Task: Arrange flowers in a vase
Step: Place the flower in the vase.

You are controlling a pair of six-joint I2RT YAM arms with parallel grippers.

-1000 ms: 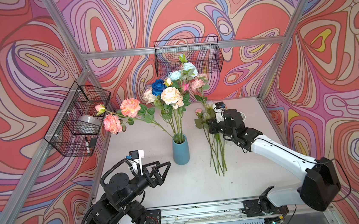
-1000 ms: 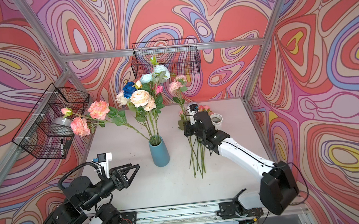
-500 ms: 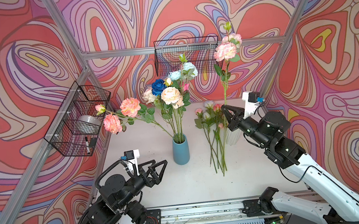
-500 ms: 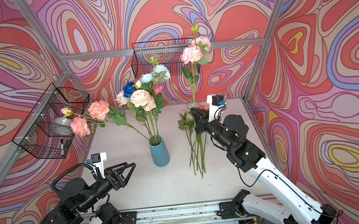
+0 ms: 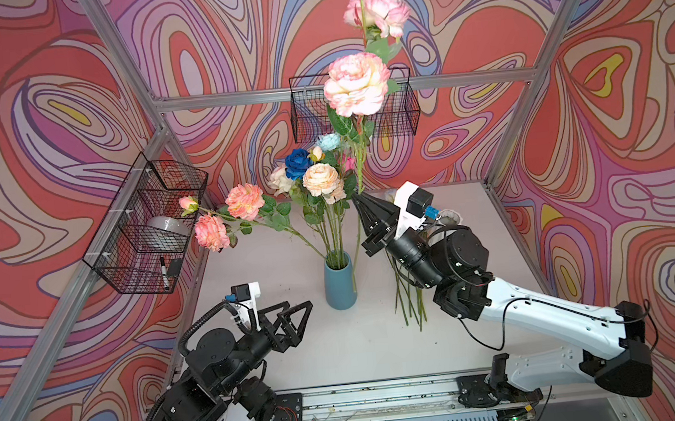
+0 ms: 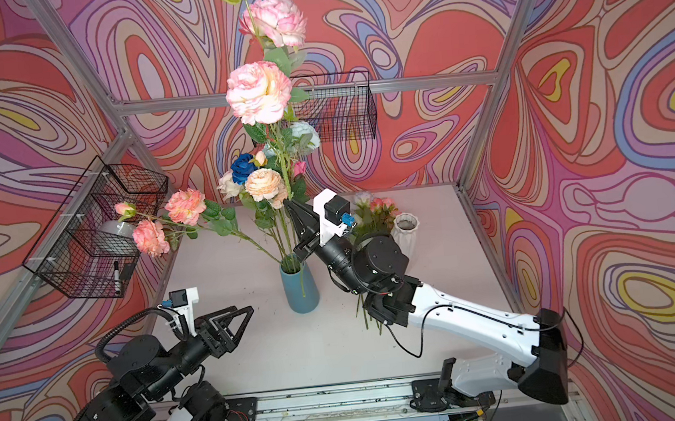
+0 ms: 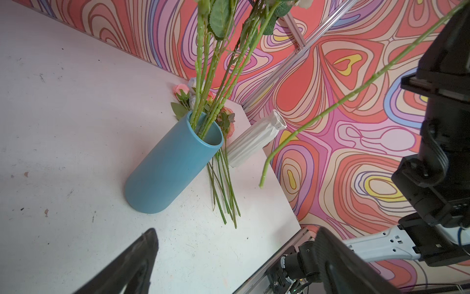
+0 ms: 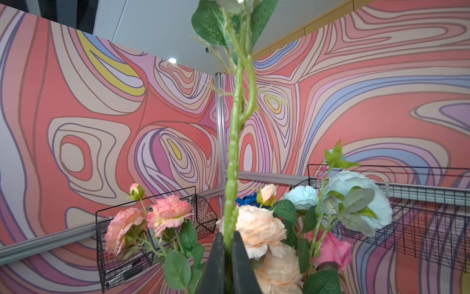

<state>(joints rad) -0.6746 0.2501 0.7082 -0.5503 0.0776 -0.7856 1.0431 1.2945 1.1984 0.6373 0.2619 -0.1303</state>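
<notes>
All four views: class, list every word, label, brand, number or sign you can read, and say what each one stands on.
No text can be read in any view.
Walls: swirl pattern only, no words.
Blue vase and white vase: plain, no label.
Marker in the side basket: any print is too small to read.

Left arm (image 5: 215, 353): low on its side, folded at the elbow, forearm stretched forward and inward. Left gripper (image 5: 300, 306): jaws spread wide, nothing between them, tips level and pointing toward the right arm's side.

Right arm (image 5: 545, 316): white link climbs from the base, elbow bent, wrist tilted up and inward. Right gripper (image 5: 356, 196): jaws pinched together on a flower stem (image 8: 235, 152), tips pointing up.
</notes>
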